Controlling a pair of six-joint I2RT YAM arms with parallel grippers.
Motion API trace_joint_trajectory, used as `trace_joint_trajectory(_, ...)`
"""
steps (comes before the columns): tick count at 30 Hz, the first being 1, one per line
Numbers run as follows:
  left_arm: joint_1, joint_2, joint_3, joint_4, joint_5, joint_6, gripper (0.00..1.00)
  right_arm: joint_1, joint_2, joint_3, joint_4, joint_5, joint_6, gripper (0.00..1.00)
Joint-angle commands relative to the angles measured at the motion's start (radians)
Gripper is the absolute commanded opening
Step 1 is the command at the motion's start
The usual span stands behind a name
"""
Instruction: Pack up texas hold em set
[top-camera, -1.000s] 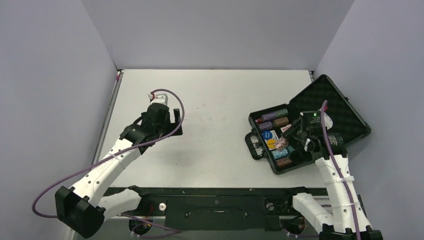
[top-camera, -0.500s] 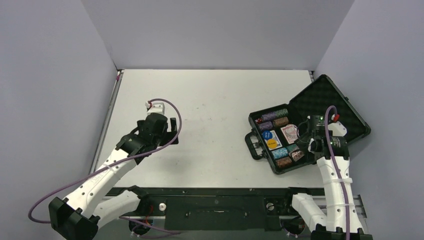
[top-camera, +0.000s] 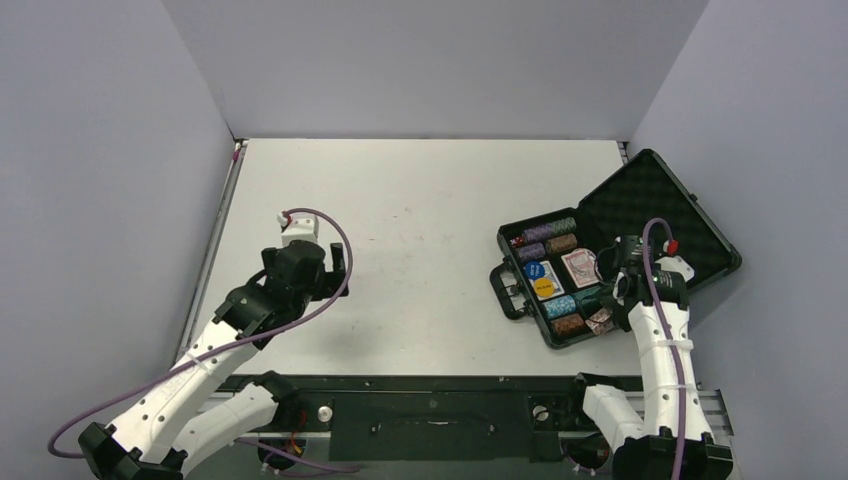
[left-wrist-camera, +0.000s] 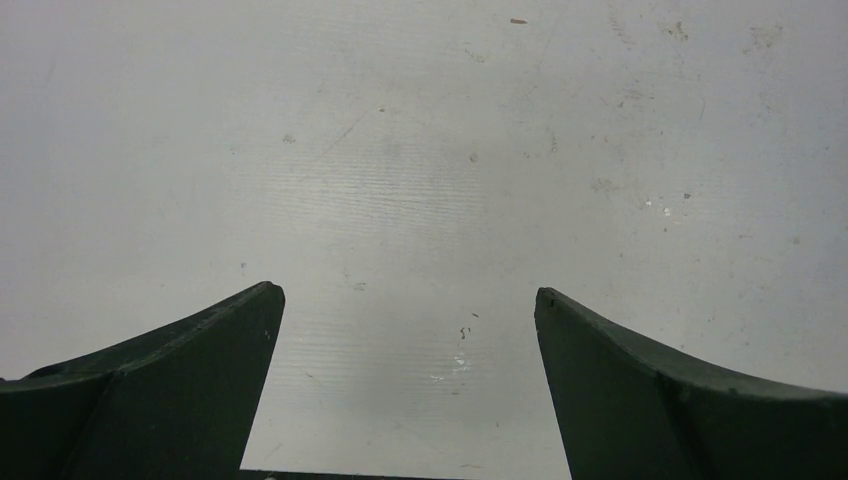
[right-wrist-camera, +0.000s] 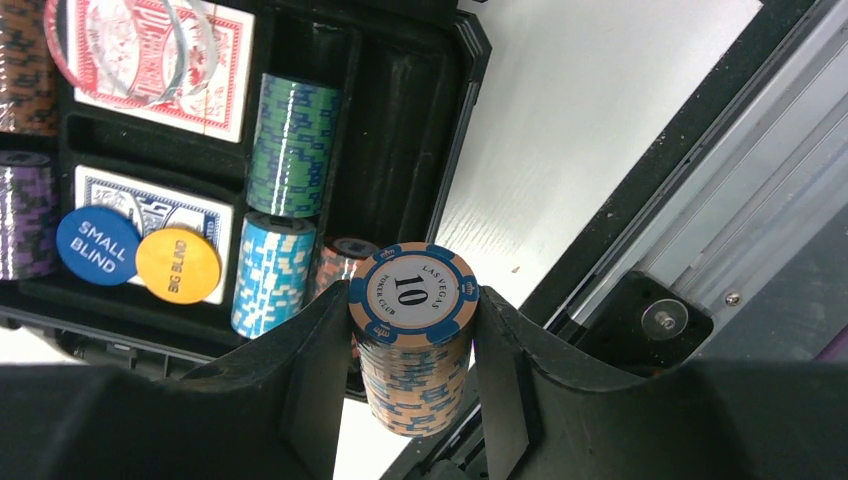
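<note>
Table (top-camera: 430, 200), pale and scuffed, fills the top view, with a black rail (top-camera: 430, 400) along its near edge. At the right side of the table lies the black case (top-camera: 650, 205), open, its foam-lined lid thrown back toward the right wall and its handle (top-camera: 503, 290) pointing toward the middle of the table. In the tray, the right wrist view shows a red-backed card deck (right-wrist-camera: 160, 60) and, just below it in that view, a blue-backed card deck (right-wrist-camera: 150, 200). Beside the decks a green chip stack (right-wrist-camera: 292, 145) and a light blue chip stack (right-wrist-camera: 270, 275) lie on their sides in one slot, and a purple chip stack (right-wrist-camera: 25, 225) shows at the picture's left edge. A blue SMALL BLIND disc (right-wrist-camera: 97, 245) and a yellow BIG BLIND disc (right-wrist-camera: 178, 265) lie side by side, touching, on the blue-backed deck. The right gripper (right-wrist-camera: 412, 335) hangs over the near right corner of the case, clenched on an orange-and-blue chip stack (right-wrist-camera: 412, 350) whose top chip reads 10; both fingers (right-wrist-camera: 315, 370) press the stack's sides, and it blocks the view of the tray corner behind it. The left gripper (left-wrist-camera: 405, 292) is well apart at the table's left, fingers spread wide over bare tabletop, holding nothing.
</note>
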Motion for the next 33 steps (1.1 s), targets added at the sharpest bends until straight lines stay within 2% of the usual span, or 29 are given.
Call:
trace_joint_trajectory(1, -0.025, -0.012, 0.007, -0.019, -0.070, -0.008, 0.96, -0.034, 0.021, -0.004, 0.103, 0.033, -0.033, 0.00)
trace_joint_trajectory(18, -0.049, -0.006, 0.009, -0.016, -0.099, 0.024, 0.96, -0.155, 0.147, -0.078, 0.288, -0.087, -0.061, 0.00)
trace_joint_trajectory(33, -0.047, -0.014, 0.027, -0.027, -0.028, 0.073, 0.96, -0.216, 0.222, -0.149, 0.431, -0.144, -0.067, 0.00)
